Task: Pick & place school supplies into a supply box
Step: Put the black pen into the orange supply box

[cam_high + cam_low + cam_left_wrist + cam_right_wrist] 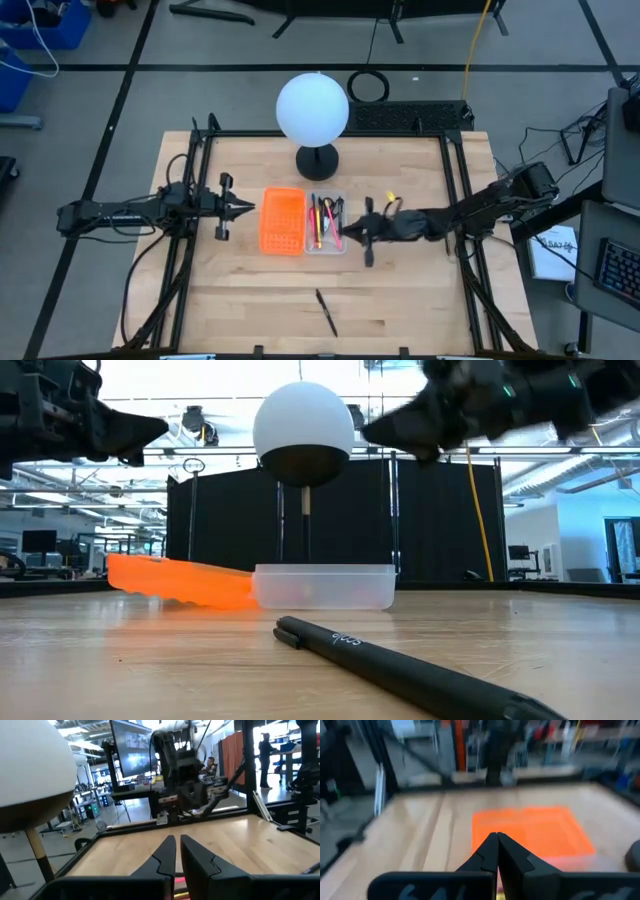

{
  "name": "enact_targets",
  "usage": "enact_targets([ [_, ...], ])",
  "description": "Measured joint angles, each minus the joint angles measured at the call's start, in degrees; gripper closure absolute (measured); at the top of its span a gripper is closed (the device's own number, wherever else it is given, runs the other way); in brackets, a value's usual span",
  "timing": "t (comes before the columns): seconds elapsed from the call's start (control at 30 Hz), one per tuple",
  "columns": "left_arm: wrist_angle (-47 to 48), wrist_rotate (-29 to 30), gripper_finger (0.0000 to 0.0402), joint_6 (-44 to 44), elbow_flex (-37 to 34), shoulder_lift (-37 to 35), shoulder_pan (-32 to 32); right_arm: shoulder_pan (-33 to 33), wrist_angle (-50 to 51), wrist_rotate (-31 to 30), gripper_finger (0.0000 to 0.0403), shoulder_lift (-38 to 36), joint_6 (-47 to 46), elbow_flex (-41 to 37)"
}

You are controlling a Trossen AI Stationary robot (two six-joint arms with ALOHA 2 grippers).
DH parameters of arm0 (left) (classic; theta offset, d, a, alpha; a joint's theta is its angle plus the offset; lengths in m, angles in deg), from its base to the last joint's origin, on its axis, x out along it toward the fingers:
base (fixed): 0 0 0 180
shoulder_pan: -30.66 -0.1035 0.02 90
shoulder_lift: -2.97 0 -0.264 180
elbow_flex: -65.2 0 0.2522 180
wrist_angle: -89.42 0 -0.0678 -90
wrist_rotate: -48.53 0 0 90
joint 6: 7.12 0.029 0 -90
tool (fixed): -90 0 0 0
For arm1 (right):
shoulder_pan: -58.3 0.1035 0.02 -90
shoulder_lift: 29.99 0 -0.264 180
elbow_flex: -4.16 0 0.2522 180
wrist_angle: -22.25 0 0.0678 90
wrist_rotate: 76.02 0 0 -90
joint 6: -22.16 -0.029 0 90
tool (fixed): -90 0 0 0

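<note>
The clear supply box (325, 222) lies mid-table with several pens and pencils (322, 220) inside: pink, yellow and dark ones. In the low view the box (325, 586) rests flat on its base. A black pen (326, 312) lies alone near the table's near edge, large in the low view (400, 670). My right gripper (345, 232) hovers shut over the box's right edge, high above the table (375, 432), and holds nothing. My left gripper (245, 207) waits shut in the air (150, 428), left of the orange tray. I see black-handled scissors in the box.
An orange perforated tray (283, 221) lies right beside the box's left side, and it shows ahead in the right wrist view (530, 832). A white globe lamp (312, 108) stands on a black base (317, 160) behind the box. A small yellow tag on my right arm's cable shows right of the box.
</note>
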Motion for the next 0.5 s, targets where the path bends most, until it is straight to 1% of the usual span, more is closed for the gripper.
enact_targets([
  [0.03, 0.22, 0.0, 0.0366, -0.25, 0.0, 0.0, 0.0, 0.62, 6.71, -0.02, 0.0403, 0.0, -0.6, 3.65],
  [0.1, 0.46, 0.0, 0.0365, -0.33, 0.0, 0.02, 0.0, 1.78, 24.36, -0.55, 0.0403, 0.26, -3.14, 12.66],
  [0.2, 0.92, -0.01, 0.0365, -0.19, 0.0, 0.04, 0.0, 4.17, 49.45, -4.34, 0.0403, 3.64, -11.7, 27.96],
  [0.27, 0.58, -0.05, 0.0365, -0.33, 0.0, 0.02, 0.0, 6.22, 63.06, -4.86, 0.0403, 6.44, -17.29, 36.95],
  [0.37, 0.13, -0.51, 0.0365, -0.36, 0.0, 0.03, 0.0, 9.48, 76.22, -4.42, 0.0403, 11.68, -24.84, 48.9],
  [0.4, -0.04, -0.52, 0.0364, -0.36, 0.01, 0.02, 0.01, 10.5, 79.71, -3.32, 0.0403, 13.71, -26.82, 52.51],
  [0.5, -0.35, -0.54, 0.0364, -0.36, 0.02, 0.04, 0.05, 13.04, 84.68, 1.58, 0.0403, 20.89, -33.5, 61.93],
])
